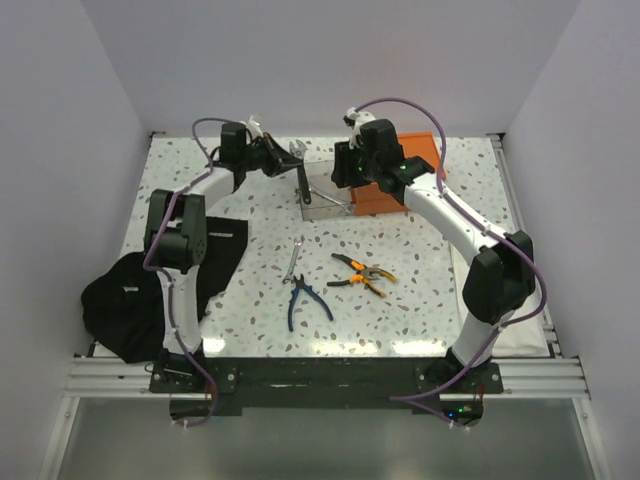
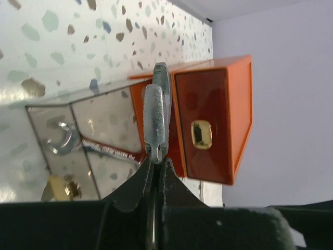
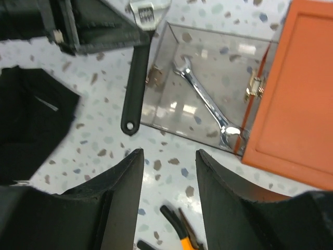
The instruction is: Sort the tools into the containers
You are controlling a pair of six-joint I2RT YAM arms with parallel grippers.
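My left gripper (image 1: 272,157) is shut on the head end of the black-handled adjustable wrench (image 1: 302,178) and holds it over the left edge of the small clear box (image 1: 335,188). In the left wrist view the jaws (image 2: 157,159) pinch the wrench (image 2: 156,112), seen edge-on. A silver spanner (image 3: 205,101) lies inside the clear box (image 3: 229,57). The orange box (image 1: 405,185) stands to the right of it. My right gripper (image 3: 169,152) is open and empty above the table near the clear box. A silver spanner (image 1: 292,260), blue-handled pliers (image 1: 306,300) and orange-handled pliers (image 1: 362,273) lie mid-table.
The black fabric bag (image 1: 130,295) slumps at the left edge, under the left arm. A flat white sheet (image 1: 520,335) lies at the right front. White walls close the back and sides.
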